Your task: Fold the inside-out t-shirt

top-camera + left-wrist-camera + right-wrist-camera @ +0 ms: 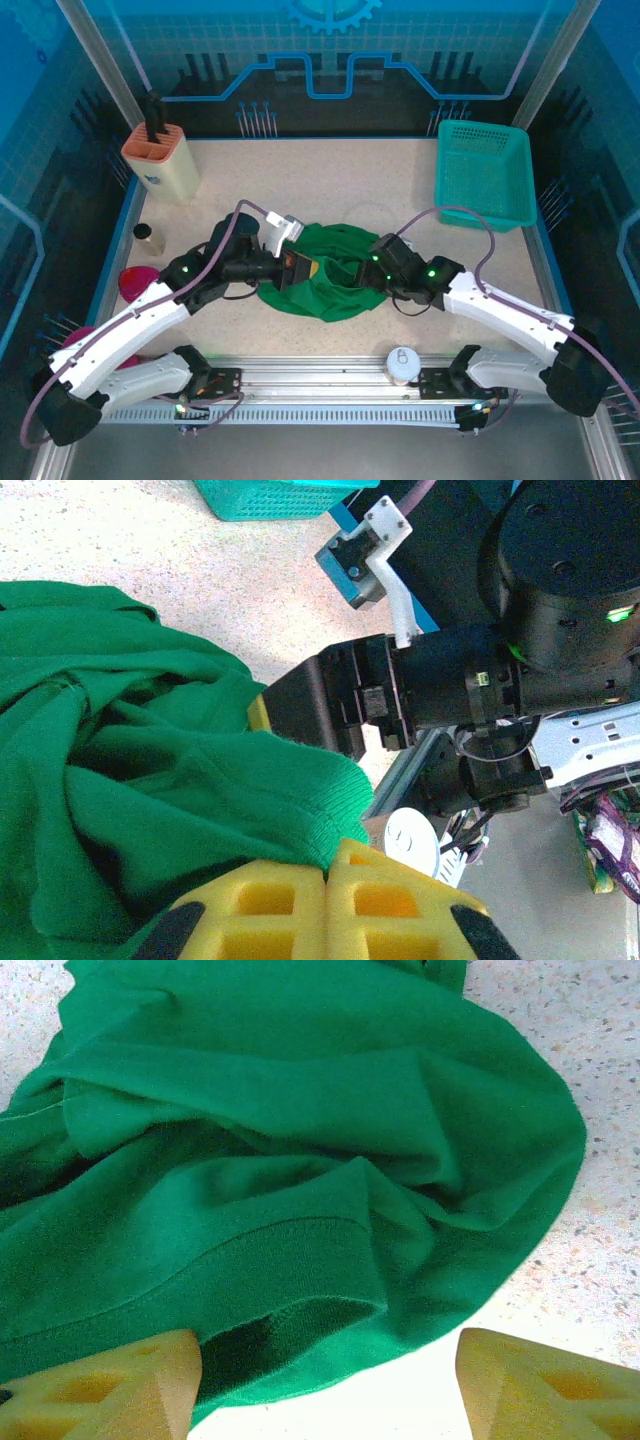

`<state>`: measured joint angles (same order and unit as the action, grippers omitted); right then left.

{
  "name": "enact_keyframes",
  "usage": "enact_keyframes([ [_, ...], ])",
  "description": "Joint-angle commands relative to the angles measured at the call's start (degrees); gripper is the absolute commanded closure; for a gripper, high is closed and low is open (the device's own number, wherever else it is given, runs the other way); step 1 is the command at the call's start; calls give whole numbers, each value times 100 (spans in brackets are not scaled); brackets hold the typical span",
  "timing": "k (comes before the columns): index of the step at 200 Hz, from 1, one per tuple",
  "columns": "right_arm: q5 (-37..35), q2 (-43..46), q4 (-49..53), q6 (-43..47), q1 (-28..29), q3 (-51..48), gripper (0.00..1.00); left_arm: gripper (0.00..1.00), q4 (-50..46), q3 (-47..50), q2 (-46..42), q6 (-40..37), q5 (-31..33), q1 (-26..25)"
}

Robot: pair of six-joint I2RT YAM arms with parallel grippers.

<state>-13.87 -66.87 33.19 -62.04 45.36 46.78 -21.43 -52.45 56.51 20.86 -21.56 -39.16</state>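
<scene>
Your t-shirt (338, 285) lies bunched mid-table (330, 180), between both arms and well apart from the teal basket (485, 175) at far right. Your left gripper (327, 885) is at the shirt's left edge, pads pressed together, seemingly nipping a ribbed hem, though the contact is partly hidden. Your right gripper (325, 1390) is at the shirt's right side with jaws wide apart, holding nothing, over the cloth's edge.

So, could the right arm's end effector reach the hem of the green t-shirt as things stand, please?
Probably yes: the right end effector is open, the hem of the green t-shirt lies right at its fingertips, and nothing stands between them.
</scene>
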Motion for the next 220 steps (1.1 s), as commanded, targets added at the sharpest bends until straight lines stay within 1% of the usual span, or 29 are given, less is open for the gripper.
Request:
enact_keyframes([
  [1, -116, -235, -387, -256, 20, -143, 32, 100, 179, -64, -105, 8, -208, 40],
  [14, -153, -433, -648, -249, -88, -182, 35, 100, 199, -73, -122, 7, -197, 42],
  [29, 26, -649, -1005, -221, -297, -199, 39, 100, 242, -90, -123, -1, -207, 51],
  [41, 119, -767, -1285, -192, -419, -228, 48, 100, 267, -119, -115, 6, -215, 61],
  [56, 112, -857, -1440, -233, -505, -265, 62, 100, 297, -157, -114, 8, -217, 67],
  [67, 166, -870, -1510, -238, -569, -268, 79, 100, 330, -178, -114, -6, -200, 83],
  [82, 261, -738, -1465, -164, -671, -174, 99, 100, 378, -227, -147, -58, -93, 131],
  [84, 273, -709, -1454, -143, -687, -153, 100, 100, 383, -241, -149, -70, -76, 139],
  [108, 405, -247, -1091, 184, -897, 322, 100, 100, 463, -533, -168, -321, 53, 357],
  [119, 607, -124, -886, 575, -1047, 904, 100, 100, 462, -791, -113, -510, 132, 524],
  [126, 990, -146, -839, 1037, -1199, 1335, 100, 100, 450, -997, -48, -637, 209, 659],
  [129, 1303, -201, -822, 1214, -1279, 1560, 100, 100, 434, -1101, -11, -677, 236, 714],
  [134, 1883, -304, -732, 1763, -1420, 2014, 100, 100, 411, -1289, 63, -739, 271, 858],
  [139, 2435, -448, -463, 2265, -1567, 2565, 100, 100, 389, -1510, 154, -802, 290, 996],
  [144, 2709, -603, 45, 2726, -1673, 3212, 100, 100, 343, -1780, 259, -843, 301, 1157],
  [151, 2624, -840, 884, 3271, -1735, 4162, 100, 100, 239, -2208, 402, -907, 297, 1380],
  [159, 2281, -1052, 1658, 3782, -1765, 5149, 100, 100, 187, -2672, 575, -978, 288, 1634],
  [167, 1955, -1156, 2091, 4100, -1786, 5899, 100, 100, 125, -3098, 700, -952, 276, 1880],
  [174, 1852, -1150, 2280, 4226, -1827, 6388, 100, 100, 71, -3449, 774, -873, 213, 2099],
  [187, 1939, -977, 2350, 4265, -1871, 6956, 100, 100, -126, -4030, 812, -837, -52, 2344],
  [202, 2296, -703, 2440, 4231, -1867, 7376, 100, 100, -389, -4512, 705, -1026, -577, 2351],
  [220, 2619, -279, 2446, 4139, -1864, 7591, 100, 100, -563, -4764, 456, -1075, -1207, 2351],
])
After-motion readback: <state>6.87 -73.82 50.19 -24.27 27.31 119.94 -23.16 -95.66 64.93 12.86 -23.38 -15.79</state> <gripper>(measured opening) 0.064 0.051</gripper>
